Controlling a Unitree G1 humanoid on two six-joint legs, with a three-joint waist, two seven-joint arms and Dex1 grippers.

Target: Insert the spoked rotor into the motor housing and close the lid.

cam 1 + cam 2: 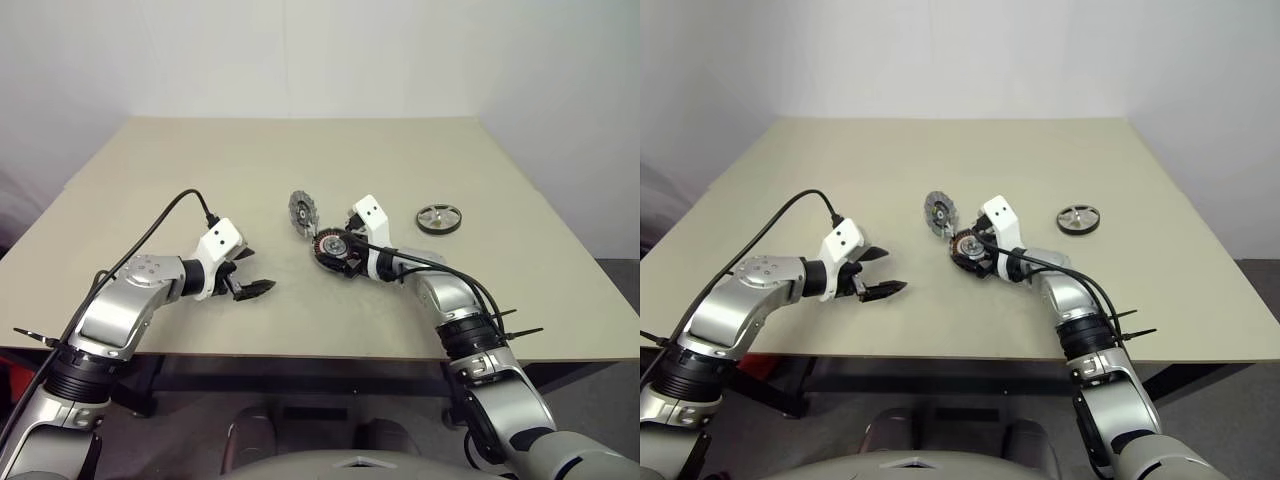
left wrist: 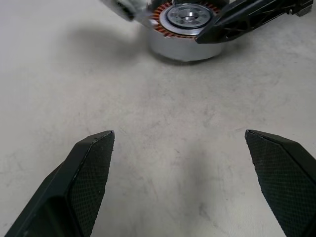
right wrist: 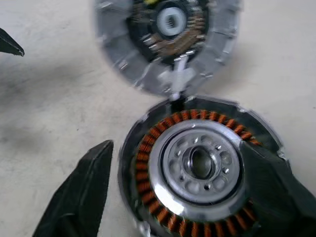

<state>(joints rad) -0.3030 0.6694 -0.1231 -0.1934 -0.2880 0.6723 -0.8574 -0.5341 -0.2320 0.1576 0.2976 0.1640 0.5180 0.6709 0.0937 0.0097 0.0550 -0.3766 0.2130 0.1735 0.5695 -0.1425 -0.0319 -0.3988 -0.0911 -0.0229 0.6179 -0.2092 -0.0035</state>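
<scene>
Right tool sits with fingers spread, one on each side of the motor housing on the surface; spoked rotor not yet inside. Lid stands tilted up at housing's far edge. Left tool open, empty, well apart.

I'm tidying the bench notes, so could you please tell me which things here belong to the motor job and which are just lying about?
Belong to the job:
- spoked rotor, far right on the table
- lid, propped open, hinged to the housing
- right pincer, open around the housing

Lying about:
- left pincer, open, idle
</scene>
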